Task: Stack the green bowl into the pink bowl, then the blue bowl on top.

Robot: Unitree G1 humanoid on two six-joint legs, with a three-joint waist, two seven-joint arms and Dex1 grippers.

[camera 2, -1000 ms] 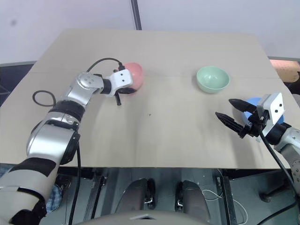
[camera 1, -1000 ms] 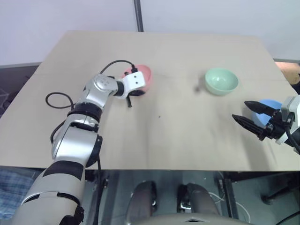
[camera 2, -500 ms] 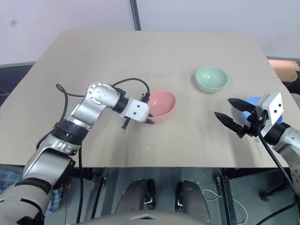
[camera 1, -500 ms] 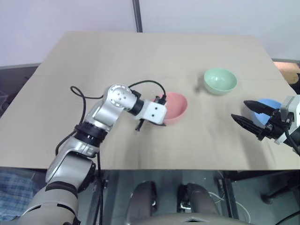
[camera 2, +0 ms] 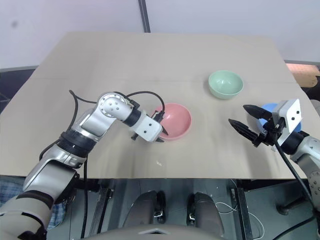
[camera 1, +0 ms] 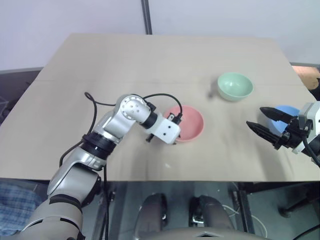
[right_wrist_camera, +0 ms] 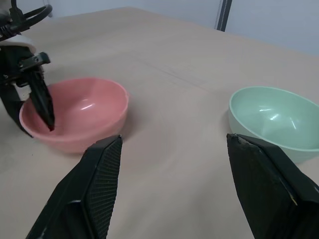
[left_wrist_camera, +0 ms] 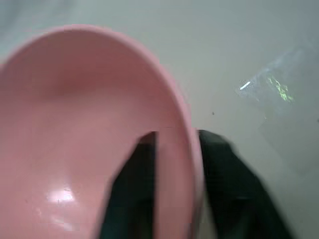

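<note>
The pink bowl (camera 1: 189,121) rests upright near the table's middle. My left gripper (left_wrist_camera: 177,135) stands astride its near-left rim, one finger (right_wrist_camera: 44,105) inside the bowl and the other outside, with a little slack on either side of the wall, so it is open. The green bowl (camera 1: 235,86) sits empty at the back right, also in the right wrist view (right_wrist_camera: 271,119). The blue bowl (camera 1: 287,112) lies at the table's right edge, mostly hidden behind my right gripper (camera 1: 255,117). That gripper hovers open and level, pointing left toward the pink bowl.
The tan table (camera 1: 150,65) has bare room at the back and the left. Its front edge runs just below the pink bowl. A black cable (camera 1: 100,104) loops off my left forearm. A dark post (camera 1: 146,17) stands behind the far edge.
My left arm has pulled the pink bowl from the back left toward the middle and the front, and its jaws have loosened on the rim. The right arm has kept still.
</note>
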